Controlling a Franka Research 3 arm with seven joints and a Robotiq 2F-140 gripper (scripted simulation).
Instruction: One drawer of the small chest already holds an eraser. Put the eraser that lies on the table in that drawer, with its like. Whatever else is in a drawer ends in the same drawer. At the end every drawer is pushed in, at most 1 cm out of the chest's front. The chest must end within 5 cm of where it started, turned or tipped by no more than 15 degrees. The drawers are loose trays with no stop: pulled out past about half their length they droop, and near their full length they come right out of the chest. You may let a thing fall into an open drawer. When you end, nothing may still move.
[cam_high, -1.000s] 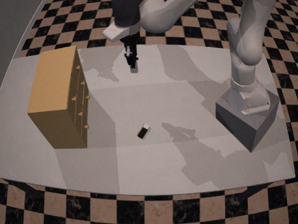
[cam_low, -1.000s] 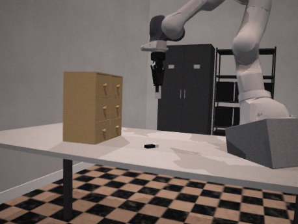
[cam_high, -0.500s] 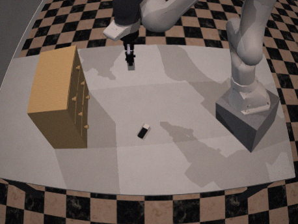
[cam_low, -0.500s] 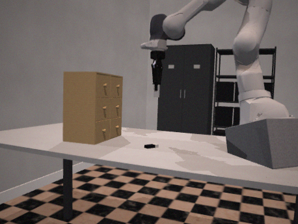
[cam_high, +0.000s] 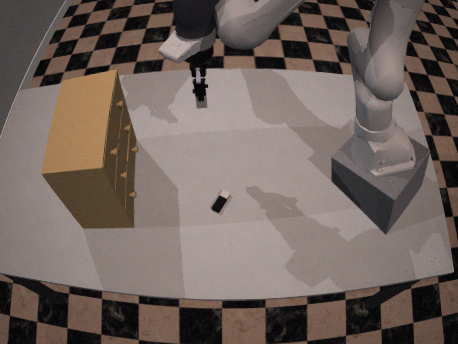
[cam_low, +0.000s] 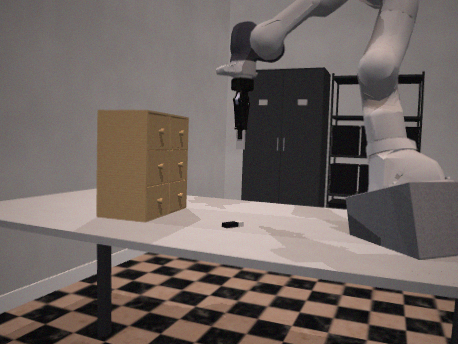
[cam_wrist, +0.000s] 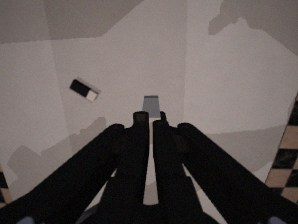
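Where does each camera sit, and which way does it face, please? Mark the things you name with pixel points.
Top: high above the table (cam_high: 240, 260) (cam_low: 300, 260), looking steeply down; arm (cam_high: 377, 75) (cam_low: 382, 65) and tool (cam_high: 200, 92) (cam_low: 240, 137) show.
Exterior: beside the table, looking across it; arm and tool show.
Wrist: on the arm's end, looking past the tool's black fingers at the tabletop.
Top and exterior share the chest (cam_high: 82, 125) (cam_low: 122, 165).

The closed drawers (cam_low: 159, 136) hide their contents, and the upper arm (cam_high: 265, 20) (cam_low: 305, 10) runs past the top edge
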